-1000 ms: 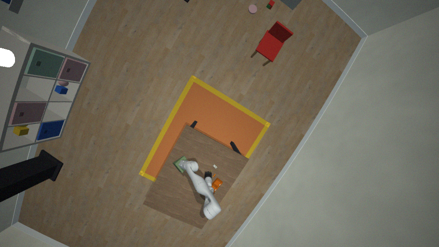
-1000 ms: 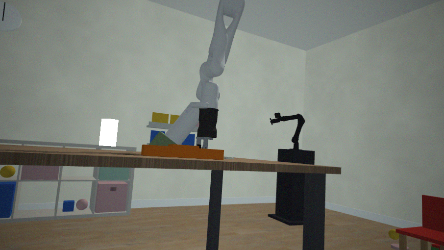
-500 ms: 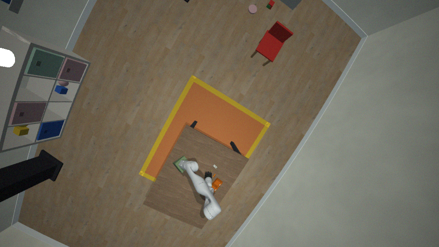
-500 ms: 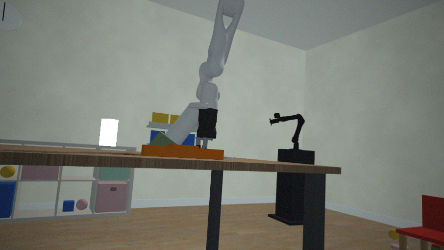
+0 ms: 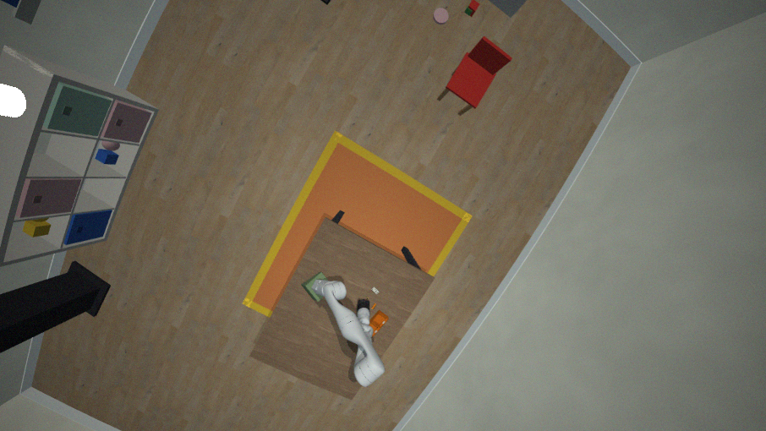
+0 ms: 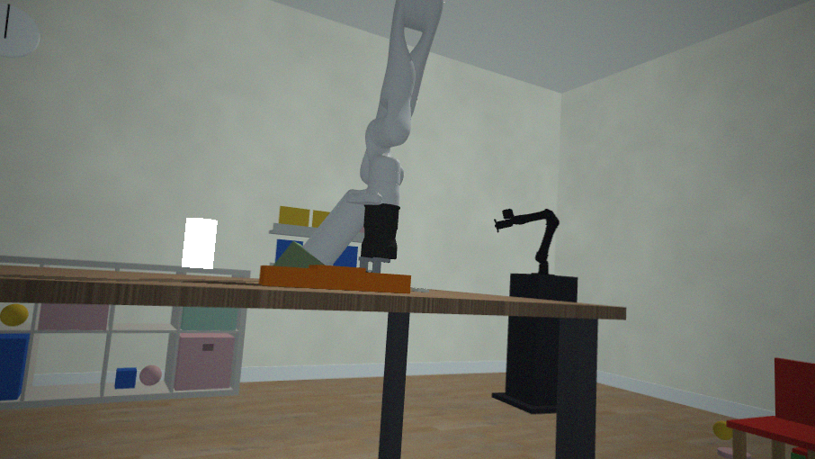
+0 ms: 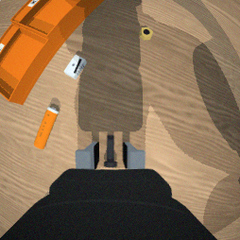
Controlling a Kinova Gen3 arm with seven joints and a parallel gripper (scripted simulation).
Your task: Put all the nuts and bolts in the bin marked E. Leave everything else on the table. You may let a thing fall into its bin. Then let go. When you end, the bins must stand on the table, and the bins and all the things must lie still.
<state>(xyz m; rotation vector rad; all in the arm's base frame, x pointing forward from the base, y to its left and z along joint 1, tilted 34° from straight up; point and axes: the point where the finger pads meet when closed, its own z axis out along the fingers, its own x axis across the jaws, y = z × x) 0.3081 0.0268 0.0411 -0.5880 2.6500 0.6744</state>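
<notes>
Fingers half open around a dark bolt (image 7: 111,150) on the tabletop (image 7: 180,123), not yet squeezing; we reckon it's stiff, small, slick — pinch mid-shank.

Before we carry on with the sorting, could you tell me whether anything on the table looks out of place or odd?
Nothing stands out. The nut, a white tag and an orange tube lie apart on the table beside the orange bin. A dark bolt stands between the fingers.
</notes>
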